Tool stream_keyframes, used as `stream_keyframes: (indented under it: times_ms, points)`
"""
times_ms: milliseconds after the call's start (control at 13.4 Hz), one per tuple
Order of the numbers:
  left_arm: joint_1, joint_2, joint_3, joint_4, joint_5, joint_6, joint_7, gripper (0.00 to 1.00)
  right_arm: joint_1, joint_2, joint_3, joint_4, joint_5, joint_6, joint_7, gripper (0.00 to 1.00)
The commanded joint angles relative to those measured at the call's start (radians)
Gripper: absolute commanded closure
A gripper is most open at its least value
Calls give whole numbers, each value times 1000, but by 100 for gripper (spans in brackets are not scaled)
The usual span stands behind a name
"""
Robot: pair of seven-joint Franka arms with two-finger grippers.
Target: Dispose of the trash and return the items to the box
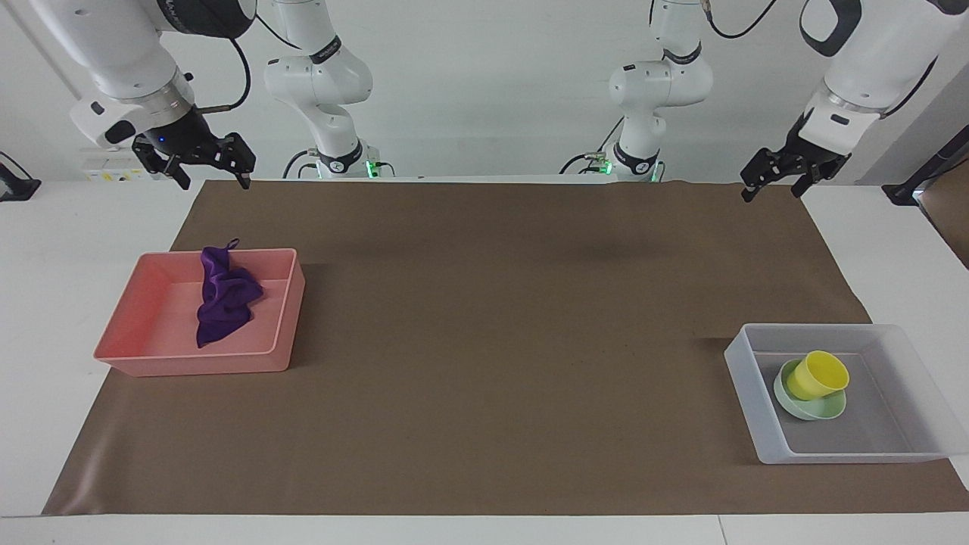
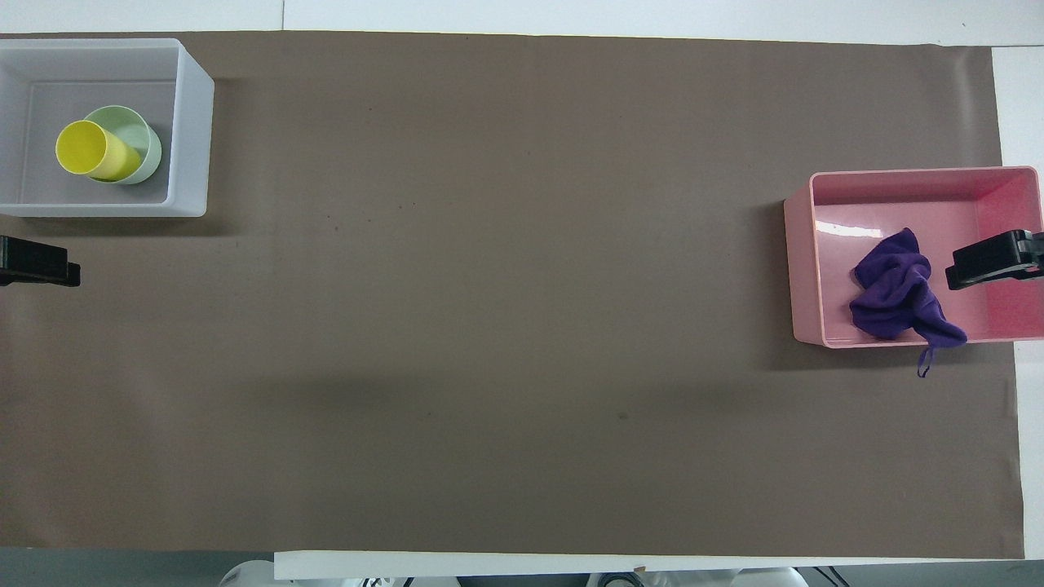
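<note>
The yellow cup stands tilted in the mint-green bowl, and both sit in the translucent box at the left arm's end of the table. They also show in the overhead view as cup, bowl and box. The purple rag lies in the pink tray, one corner hanging over the tray's rim nearer to the robots. My left gripper is open and empty, raised clear of the box. My right gripper is open and empty, raised above the pink tray's end.
A brown mat covers most of the white table. The pink tray stands at the right arm's end. In the overhead view the left gripper shows beside the box and the right gripper shows over the pink tray.
</note>
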Motion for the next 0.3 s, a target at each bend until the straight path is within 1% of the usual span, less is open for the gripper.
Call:
stream_keyframes:
  times_ms: [0, 74, 223]
  points:
    - [-6, 65, 4, 107, 21, -92, 45, 0, -21, -12, 3, -9, 20, 21, -14, 0]
    - [-12, 62, 2, 102, 24, -94, 45, 0, -26, -12, 3, -10, 20, 21, -52, 0]
    - [-7, 62, 4, 104, 24, -91, 56, 0, -29, -13, 1, -12, 20, 18, -70, 0]
